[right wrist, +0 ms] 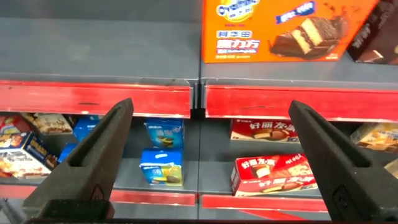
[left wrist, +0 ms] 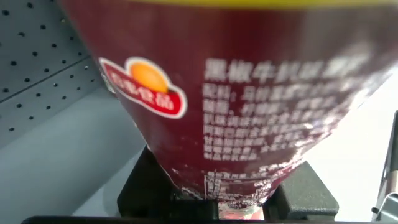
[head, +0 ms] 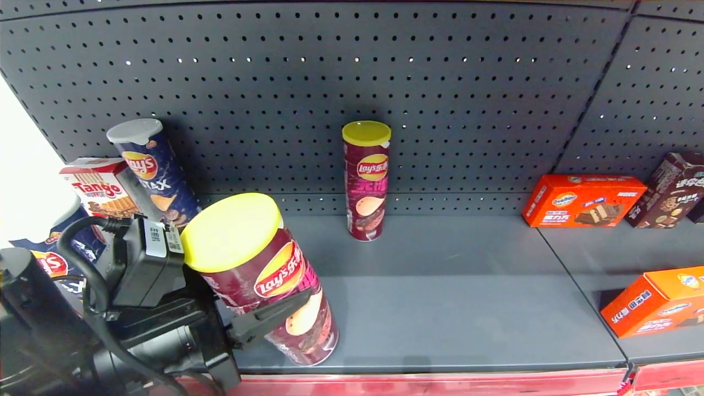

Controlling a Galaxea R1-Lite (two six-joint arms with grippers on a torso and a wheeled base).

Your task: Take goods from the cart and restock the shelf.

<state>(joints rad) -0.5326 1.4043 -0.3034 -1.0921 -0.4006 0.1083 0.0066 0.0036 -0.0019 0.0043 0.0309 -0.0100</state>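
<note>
Maroon chip can [head: 263,275] with the yellow lid is clamped in the left claw [head: 264,314], whose fingers [head: 275,313] press its lower body from the sides, leaving the base free for setting down. It leans, base low over the front edge of the shelf [head: 451,297]; whether the base touches the board I cannot tell. A matching can [head: 366,181] stands upright at the back against the pegboard [head: 385,66], so the held one likely belongs in the open stretch near it, once tipped upright. The right claw [right wrist: 209,106], fingers spread apart and holding nothing, hangs below an orange box [right wrist: 280,28], out of the way.
</note>
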